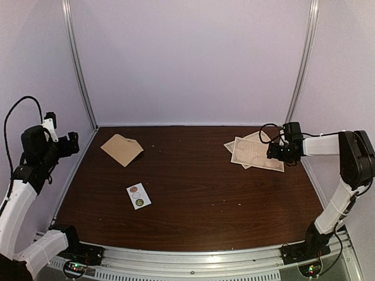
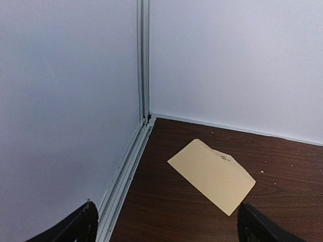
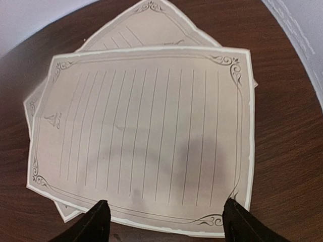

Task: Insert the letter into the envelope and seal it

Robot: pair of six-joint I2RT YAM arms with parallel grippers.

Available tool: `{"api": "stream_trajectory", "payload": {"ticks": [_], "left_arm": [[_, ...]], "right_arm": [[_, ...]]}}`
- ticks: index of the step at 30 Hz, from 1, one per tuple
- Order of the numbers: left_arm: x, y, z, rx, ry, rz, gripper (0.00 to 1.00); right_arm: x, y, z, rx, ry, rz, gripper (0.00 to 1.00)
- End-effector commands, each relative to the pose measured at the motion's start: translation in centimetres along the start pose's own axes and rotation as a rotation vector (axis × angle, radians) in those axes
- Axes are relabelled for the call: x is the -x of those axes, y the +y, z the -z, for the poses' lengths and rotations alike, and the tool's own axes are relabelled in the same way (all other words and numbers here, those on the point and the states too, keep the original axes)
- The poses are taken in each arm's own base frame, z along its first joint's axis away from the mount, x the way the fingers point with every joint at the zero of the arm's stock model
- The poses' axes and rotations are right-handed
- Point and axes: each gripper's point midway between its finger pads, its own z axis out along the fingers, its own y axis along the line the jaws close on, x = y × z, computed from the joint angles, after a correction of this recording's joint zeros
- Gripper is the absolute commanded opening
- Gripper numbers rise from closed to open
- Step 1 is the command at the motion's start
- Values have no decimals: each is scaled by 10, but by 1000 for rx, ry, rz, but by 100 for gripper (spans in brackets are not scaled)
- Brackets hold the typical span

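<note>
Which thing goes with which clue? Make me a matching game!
Things:
1. envelope
2. sticker card
3. letter sheets

Clues:
A. lined, by the right pincer
B. plain tan, far left
C. white, with round dots

Pairs: 1-B, 2-C, 3-A.
</note>
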Motion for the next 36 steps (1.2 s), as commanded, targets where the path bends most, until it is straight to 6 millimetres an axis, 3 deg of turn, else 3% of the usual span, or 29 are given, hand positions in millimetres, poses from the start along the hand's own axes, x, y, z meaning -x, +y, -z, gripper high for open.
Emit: {"api": "stream_trajectory", "payload": {"ticks": [1,6,14,19,23,36], "left_arm": [[20,1,11,3,-101,-11,98],[29,9,17,52,-132,-11,98],[20,-8,11,-46,-101,-55,98],[15,-16,9,-92,-78,-77,98],[16,-35,12,-204,-89,-80,98],[8,-40,6,-229,-41,-64,98]], "right_arm": [[-26,22,-14,85,107,15,76],[-46,25,-25,100,162,3,76],[-78,16,-23,78,235,-24,76],[-108,11,-16,80,318,-62,75],[-126,10,-2,86,350,-106,75],[-191,45,80,222,416,-223,76]]}}
